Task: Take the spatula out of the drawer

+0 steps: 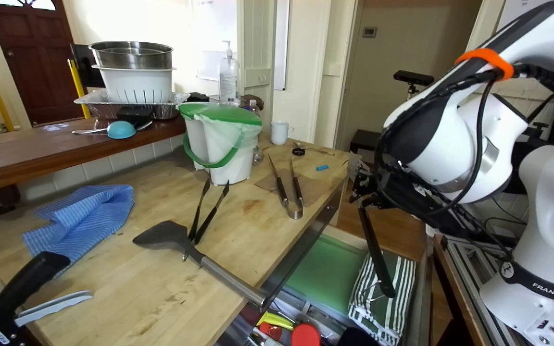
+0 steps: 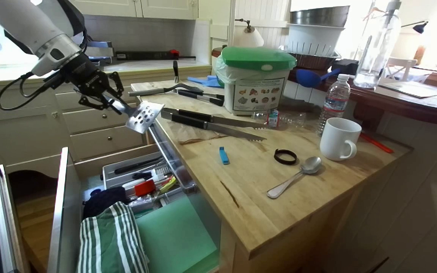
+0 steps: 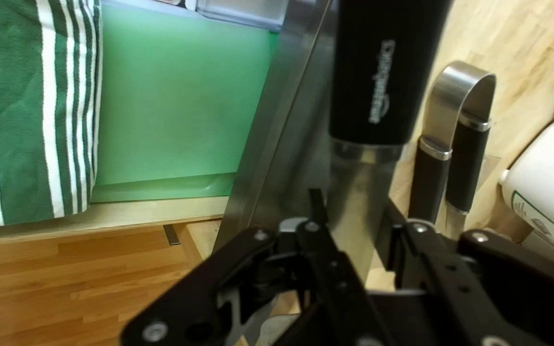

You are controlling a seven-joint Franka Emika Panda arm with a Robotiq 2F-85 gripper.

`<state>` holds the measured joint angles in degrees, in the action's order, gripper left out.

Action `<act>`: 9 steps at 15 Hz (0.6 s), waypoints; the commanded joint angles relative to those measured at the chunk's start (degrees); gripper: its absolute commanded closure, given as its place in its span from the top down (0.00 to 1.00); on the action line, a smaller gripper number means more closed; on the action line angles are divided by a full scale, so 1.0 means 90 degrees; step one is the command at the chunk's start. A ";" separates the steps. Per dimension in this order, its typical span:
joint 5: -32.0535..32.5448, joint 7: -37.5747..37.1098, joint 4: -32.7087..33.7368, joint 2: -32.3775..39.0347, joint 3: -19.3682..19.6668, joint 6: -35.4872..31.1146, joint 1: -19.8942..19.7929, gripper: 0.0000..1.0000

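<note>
Light wood worktop (image 1: 113, 307) stretches beside the open drawer (image 2: 68, 201), with pale cabinets (image 2: 25, 131) standing further back. From its base (image 1: 541, 245) the white arm (image 2: 42, 32), an orange band (image 1: 488, 57) around it, reaches out in an arch and is bent near the wrist; in an exterior view the gripper (image 2: 112, 100) slants down toward the worktop's edge. Its two fingers (image 3: 317, 206) are clamped on the spatula (image 3: 375, 101) at the metal neck, one to either side. That spatula is held up above the drawer's contents, gripped between its two ends: the black handle runs out one way, showing against the green-and-white striped cloth (image 1: 404, 278) in an exterior view, and the perforated blade (image 2: 145, 116) juts out the other way, its flat face tilted. In the wrist view the handle passes in front of the worktop's edge, near the steel-and-black tongs (image 3: 430, 182) lying on the wood, with the white bucket (image 3: 546, 187) beyond them.
</note>
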<state>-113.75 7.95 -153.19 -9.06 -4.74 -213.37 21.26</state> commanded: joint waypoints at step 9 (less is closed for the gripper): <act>-0.1031 0.0773 0.1199 -0.0201 0.0406 -0.0578 0.0061 0.07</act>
<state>-120.79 15.19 -148.71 -11.93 -1.76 -214.02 22.26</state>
